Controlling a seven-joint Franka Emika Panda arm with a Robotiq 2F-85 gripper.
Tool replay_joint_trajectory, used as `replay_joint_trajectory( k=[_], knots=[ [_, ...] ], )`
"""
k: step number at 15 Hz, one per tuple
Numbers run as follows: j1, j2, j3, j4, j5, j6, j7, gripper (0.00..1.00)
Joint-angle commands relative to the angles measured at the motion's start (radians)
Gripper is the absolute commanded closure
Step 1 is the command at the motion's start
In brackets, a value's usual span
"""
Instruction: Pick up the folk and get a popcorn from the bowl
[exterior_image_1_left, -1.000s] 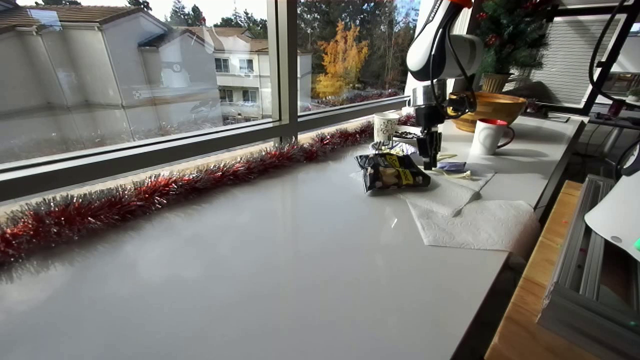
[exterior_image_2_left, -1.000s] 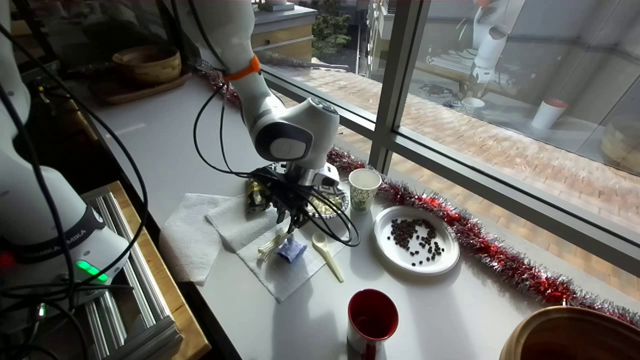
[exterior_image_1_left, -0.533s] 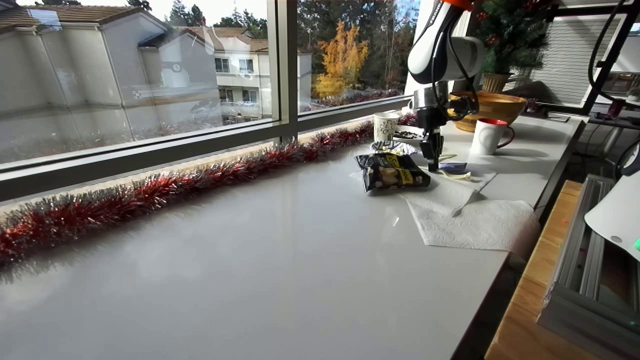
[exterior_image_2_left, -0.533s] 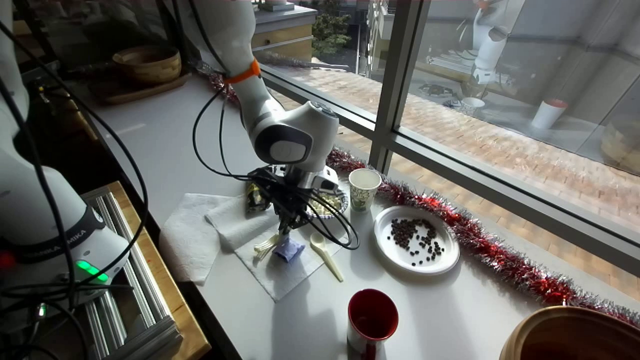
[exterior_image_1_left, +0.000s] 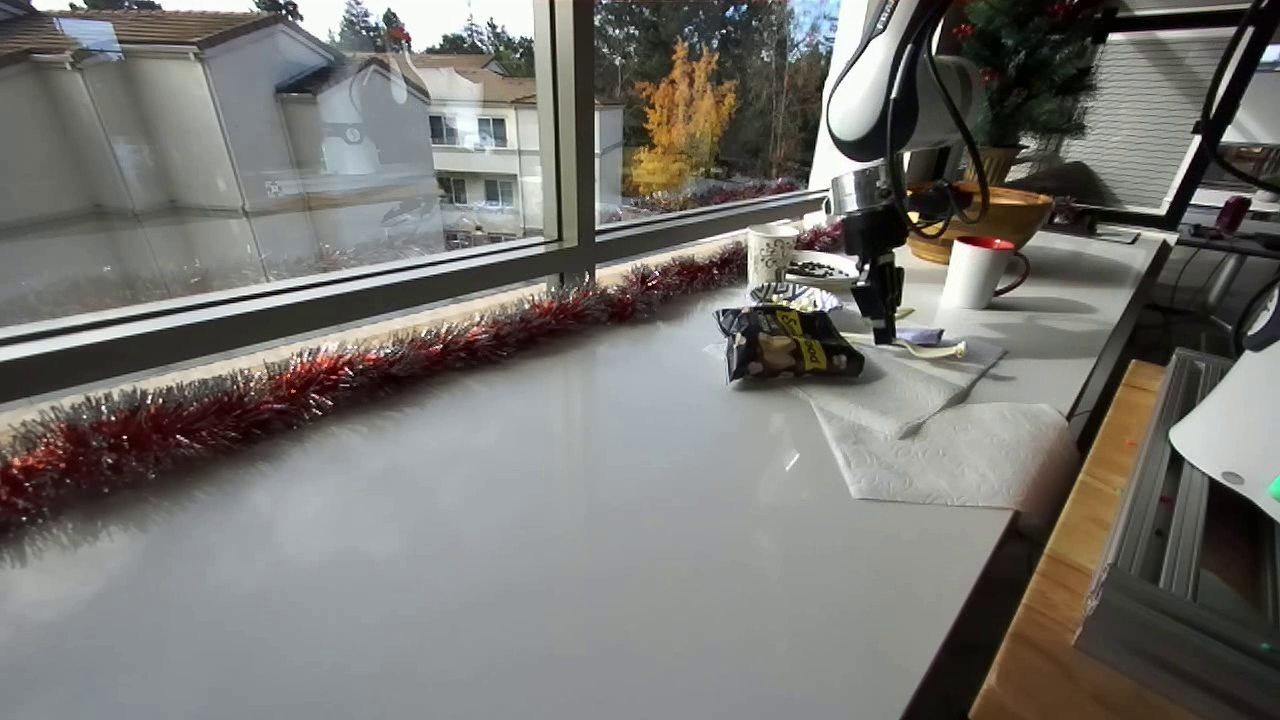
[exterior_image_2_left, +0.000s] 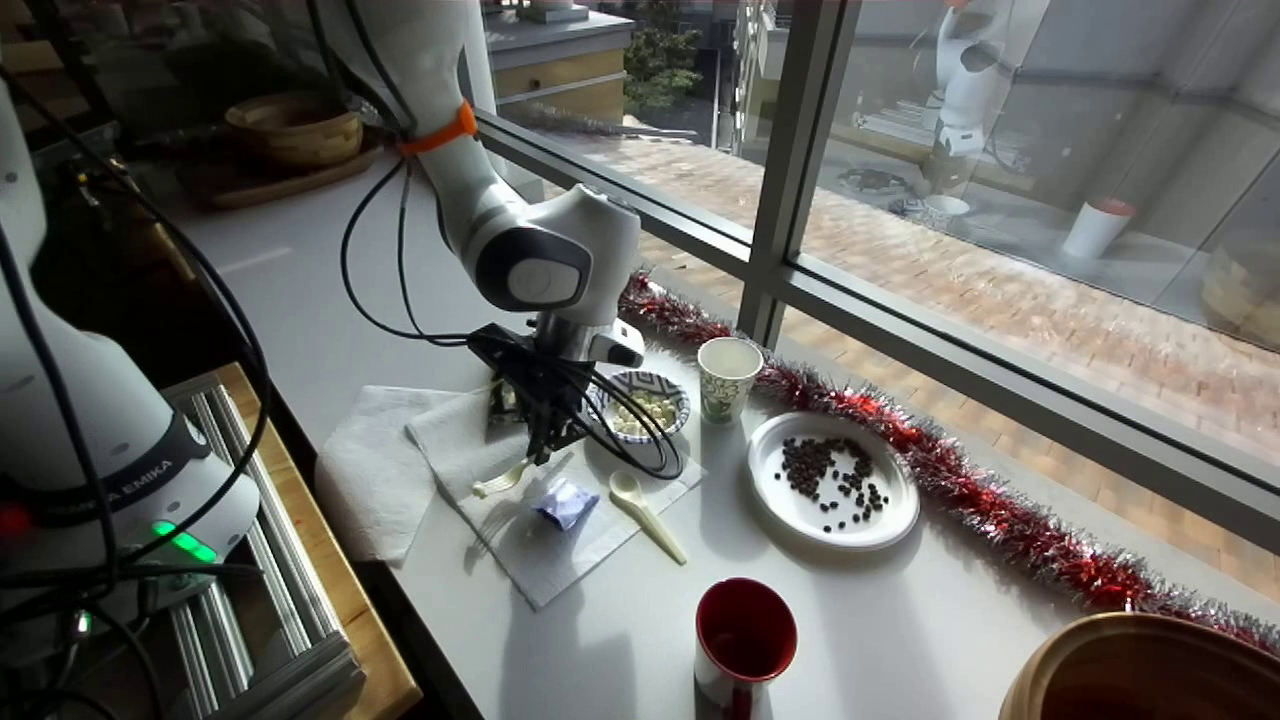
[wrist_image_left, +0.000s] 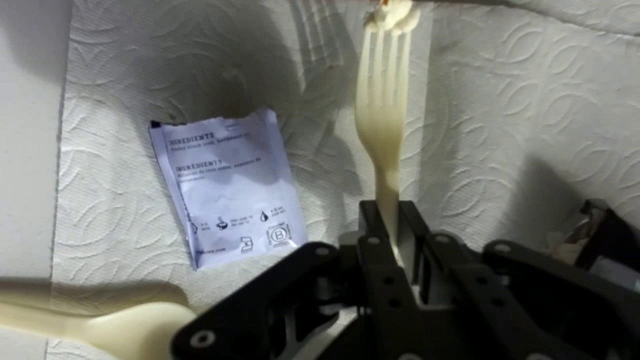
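Observation:
The pale plastic fork (wrist_image_left: 382, 125) lies between my fingertips, and my gripper (wrist_image_left: 388, 206) is shut on its handle. A small white puffy piece of popcorn (wrist_image_left: 395, 19) sits at the tips of its tines. The fork's shadow falls off to one side on the paper towel, so it hangs above it. In an exterior view the fork (exterior_image_2_left: 505, 480) points from my gripper (exterior_image_2_left: 545, 452) towards the robot's base. The small zigzag-patterned bowl (exterior_image_2_left: 640, 380) holds more popcorn (exterior_image_2_left: 645, 413) and stands right beside my gripper, partly behind its cables.
Paper towels (exterior_image_2_left: 385, 470) lie beneath, with a lilac sachet (wrist_image_left: 227, 190) and a pale spoon (exterior_image_2_left: 648, 520). A black snack bag (exterior_image_1_left: 790, 345) is close by. Around stand a paper cup (exterior_image_2_left: 728, 380), a bean plate (exterior_image_2_left: 800, 530), a red-lined mug (exterior_image_2_left: 745, 640) and a large wooden bowl (exterior_image_1_left: 980, 215).
My gripper has shut on the fork and carried it up off the paper towel, slightly towards the robot's base. The towel has shifted a little. More of the popcorn bowl shows now.

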Motion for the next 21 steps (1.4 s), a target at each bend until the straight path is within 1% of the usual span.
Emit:
replay_joint_trajectory(
  k=[1, 2, 4, 9, 12, 13, 14, 15, 18, 19, 20, 21],
  knots=[
    [0.014, -0.127, 0.002, -0.120, -0.002, 0.053, 0.025, 0.97],
    [0.012, -0.149, 0.002, -0.141, 0.003, 0.091, 0.028, 0.97],
    [-0.015, -0.188, 0.014, -0.181, 0.058, 0.189, 0.013, 0.97],
    [-0.128, -0.231, 0.110, -0.234, 0.365, 0.345, -0.088, 0.97],
    [-0.216, -0.271, 0.213, -0.256, 0.595, 0.438, -0.184, 0.97],
    [-0.238, -0.291, 0.241, -0.257, 0.658, 0.436, -0.206, 0.97],
    [-0.238, -0.311, 0.230, -0.257, 0.614, 0.345, -0.253, 0.97],
    [-0.205, -0.235, 0.201, -0.220, 0.577, 0.406, -0.187, 0.88],
    [-0.221, -0.272, 0.213, -0.233, 0.580, 0.368, -0.214, 0.88],
    [-0.221, -0.276, 0.214, -0.234, 0.580, 0.367, -0.215, 0.97],
    [-0.224, -0.257, 0.215, -0.217, 0.615, 0.407, -0.187, 0.97],
    [-0.228, -0.247, 0.209, -0.202, 0.616, 0.403, -0.167, 0.97]
  ],
)
